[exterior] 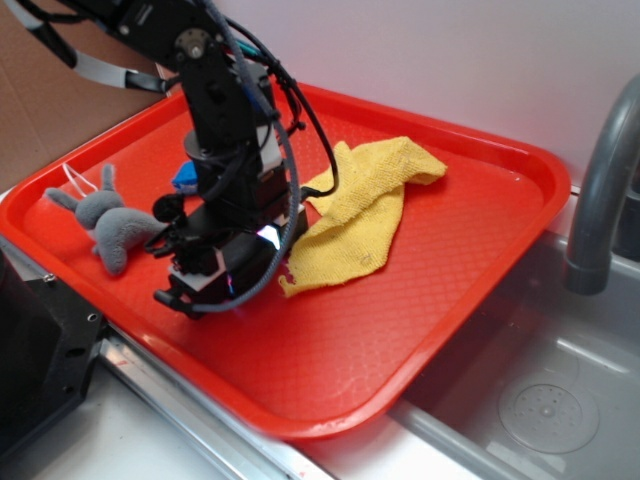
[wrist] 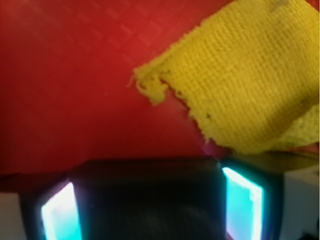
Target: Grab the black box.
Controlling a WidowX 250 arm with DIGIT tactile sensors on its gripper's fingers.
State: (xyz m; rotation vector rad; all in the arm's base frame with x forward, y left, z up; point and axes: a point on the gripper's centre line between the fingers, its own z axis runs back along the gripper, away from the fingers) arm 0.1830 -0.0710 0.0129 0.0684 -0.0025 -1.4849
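two views | wrist only: black box point(wrist: 145, 200) between pincer point(wrist: 150, 210) pads

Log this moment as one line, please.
phase: grasp | gripper: fingers either side of glossy black squarish box, closure unclear | red plastic tray: yellow knitted cloth, grey plush toy

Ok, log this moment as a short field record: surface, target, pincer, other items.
surface: red tray beside a metal sink
target: black box, seen in the wrist view between the two lit fingers
pincer: pincer low over the tray, around the black box, closure unclear
cloth: yellow towel crumpled on the tray, just past the box
toy: grey plush animal near the tray's left edge
blue item: small blue object behind the arm, mostly hidden
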